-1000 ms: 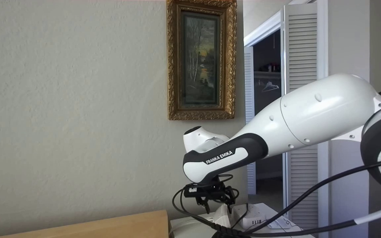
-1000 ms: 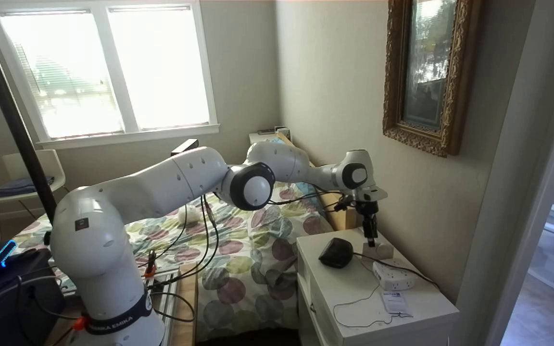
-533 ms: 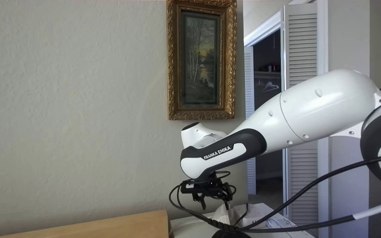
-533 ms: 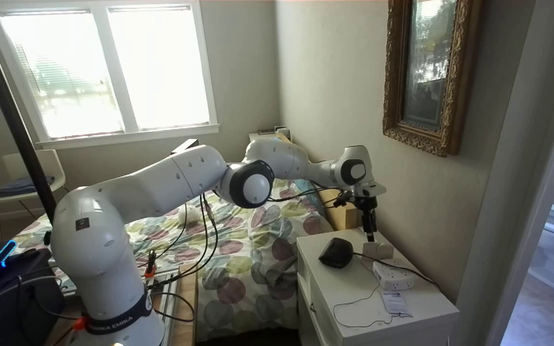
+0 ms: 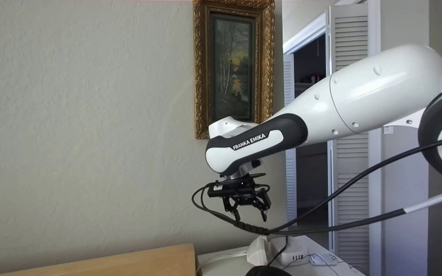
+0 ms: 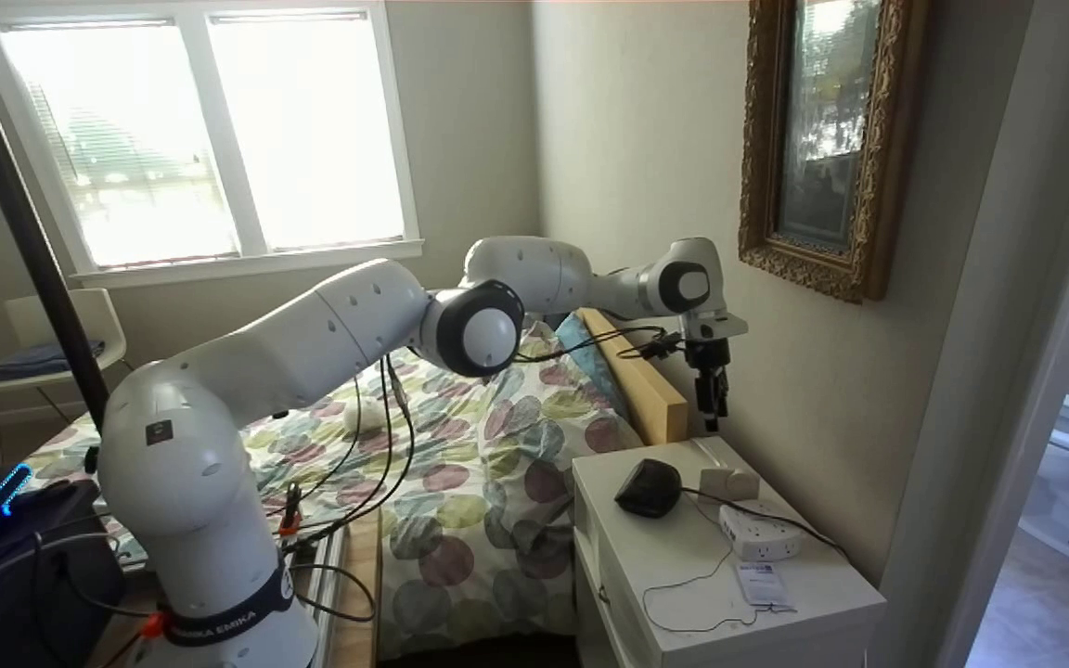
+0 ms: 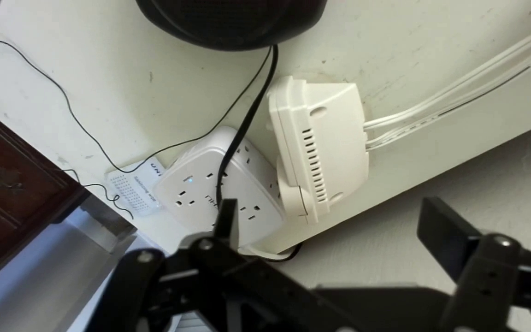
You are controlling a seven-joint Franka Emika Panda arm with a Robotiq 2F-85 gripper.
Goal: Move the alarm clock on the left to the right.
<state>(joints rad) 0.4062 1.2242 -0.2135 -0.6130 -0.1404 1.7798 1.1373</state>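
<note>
Jaws stand wide apart, pointing down and holding nothing, well above the white clock (image 7: 334, 138) on the desk (image 6: 655, 561). The arm (image 6: 534, 276) stretches out past the bed (image 6: 460, 557), its last part turned down near the wall (image 6: 804, 390). In the wrist view the white clock stands by the wall-side edge of the desk, just beside a power strip (image 7: 201, 189). The black clock (image 6: 649, 488) sits nearer the bed, and a black cord (image 7: 249, 115) runs from it over the power strip, with a card (image 7: 132, 189) lying near. Which of these two clocks the task means, I cannot tell. In an exterior view the closet (image 5: 313, 172) is open, its shelf (image 5: 301, 84) holding items (image 5: 313, 78) too small to make out. A second ago the jaws were low, down at the top of the white clock; now they have risen clear of it, and the arm with them. Both clocks keep their places on the desk, standing apart from each other.
</note>
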